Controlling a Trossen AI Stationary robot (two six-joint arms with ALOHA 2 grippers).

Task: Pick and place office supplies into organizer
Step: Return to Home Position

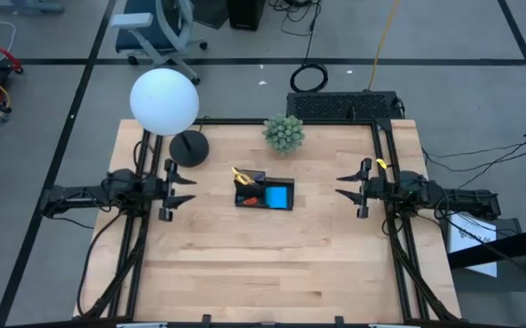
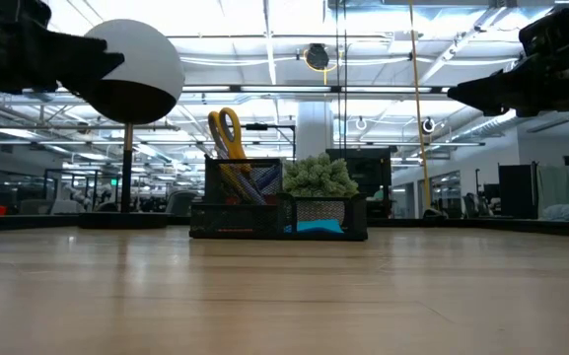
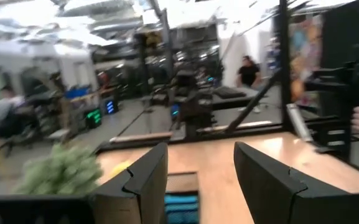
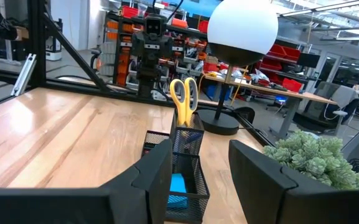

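The black mesh organizer (image 1: 264, 179) stands at the table's middle. Yellow-handled scissors (image 4: 183, 98) stand upright in its tall cup along with pens (image 2: 249, 182). A blue sticky-note pad (image 1: 280, 196) lies in its low compartment, with a small orange-red piece (image 1: 253, 200) beside it. My left gripper (image 1: 192, 189) hovers open above the table, left of the organizer, pointing at it. My right gripper (image 1: 338, 186) hovers open to the organizer's right, also pointing at it. Neither holds anything.
A lamp with a white globe (image 1: 164, 100) and a round black base (image 1: 189, 148) stands at the far left. A green spiky plant ball (image 1: 284, 133) sits at the far edge, behind the organizer. Bare wood fills the table's near half (image 1: 263, 264).
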